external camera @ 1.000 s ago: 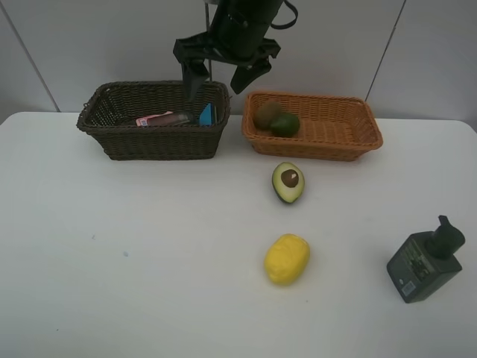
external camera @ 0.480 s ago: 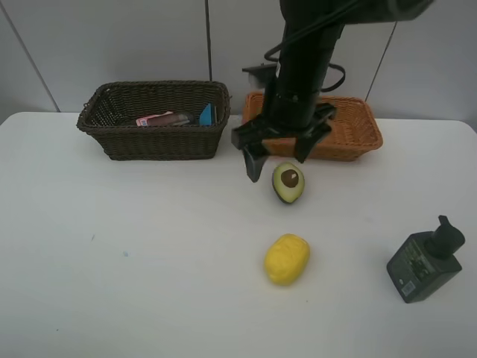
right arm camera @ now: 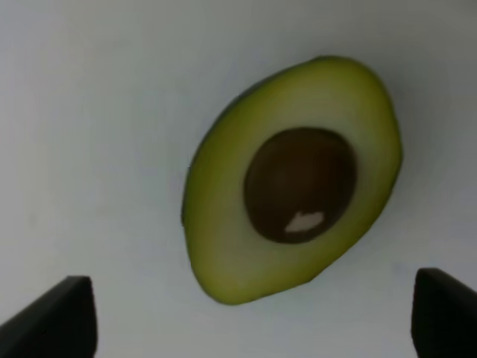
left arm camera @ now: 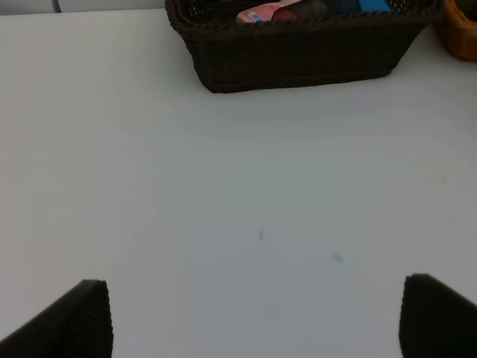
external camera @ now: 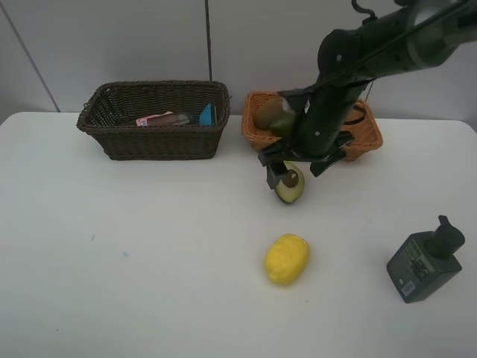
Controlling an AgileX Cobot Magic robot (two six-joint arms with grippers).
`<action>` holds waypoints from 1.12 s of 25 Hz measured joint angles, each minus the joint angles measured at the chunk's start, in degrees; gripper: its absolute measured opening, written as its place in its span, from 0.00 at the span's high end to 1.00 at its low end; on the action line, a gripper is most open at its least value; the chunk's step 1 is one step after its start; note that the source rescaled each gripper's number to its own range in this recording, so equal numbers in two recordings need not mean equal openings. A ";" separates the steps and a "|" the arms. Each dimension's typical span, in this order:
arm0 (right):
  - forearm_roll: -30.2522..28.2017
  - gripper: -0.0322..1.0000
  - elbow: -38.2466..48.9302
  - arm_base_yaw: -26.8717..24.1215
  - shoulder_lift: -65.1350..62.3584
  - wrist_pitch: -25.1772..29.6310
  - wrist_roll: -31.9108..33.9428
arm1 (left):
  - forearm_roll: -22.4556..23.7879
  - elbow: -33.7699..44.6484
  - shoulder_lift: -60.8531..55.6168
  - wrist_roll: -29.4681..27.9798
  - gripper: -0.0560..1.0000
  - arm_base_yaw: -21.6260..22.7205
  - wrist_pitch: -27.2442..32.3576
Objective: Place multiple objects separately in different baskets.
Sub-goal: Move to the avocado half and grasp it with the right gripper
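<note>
The halved avocado (external camera: pixel 291 188) (right arm camera: pixel 291 179) lies pit-up on the white table, in front of the orange-tan basket (external camera: pixel 367 136). My right gripper (external camera: pixel 297 171) (right arm camera: pixel 250 317) hovers directly above it, open, with a finger on either side and nothing held. A kiwi (external camera: pixel 266 112) and a green round fruit (external camera: pixel 284 123) sit in the orange-tan basket. The dark brown basket (external camera: pixel 156 142) (left arm camera: pixel 298 56) holds a pink bottle (external camera: pixel 160 118) (left arm camera: pixel 261 13). A lemon (external camera: pixel 287 259) and a dark pump bottle (external camera: pixel 426 261) stand nearer the front. My left gripper (left arm camera: pixel 257 321) is open over bare table.
A blue item (external camera: pixel 206 114) lies in the dark basket beside the pink bottle. The right arm (external camera: pixel 358 56) reaches in from the upper right across the orange-tan basket. A corner of that basket (left arm camera: pixel 463 30) shows in the left wrist view.
The right arm swung from above the dark basket to the right and came down over the avocado. Its fingers stayed open. The objects on the table have not moved.
</note>
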 joint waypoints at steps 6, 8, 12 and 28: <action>1.90 0.00 0.27 -0.73 0.06 -5.78 -1.32 | 0.00 0.00 0.00 0.00 0.00 0.00 0.00; 2.37 0.00 0.27 -0.73 0.82 -6.86 -1.49 | 0.00 0.00 0.00 0.00 0.00 0.00 0.00; 2.43 0.00 0.27 -0.73 3.77 -8.41 -1.56 | 0.00 0.00 0.00 0.00 0.00 0.00 0.00; 2.10 0.00 0.27 -2.25 8.79 -11.35 -2.00 | 0.00 0.00 0.00 0.00 0.00 0.00 0.00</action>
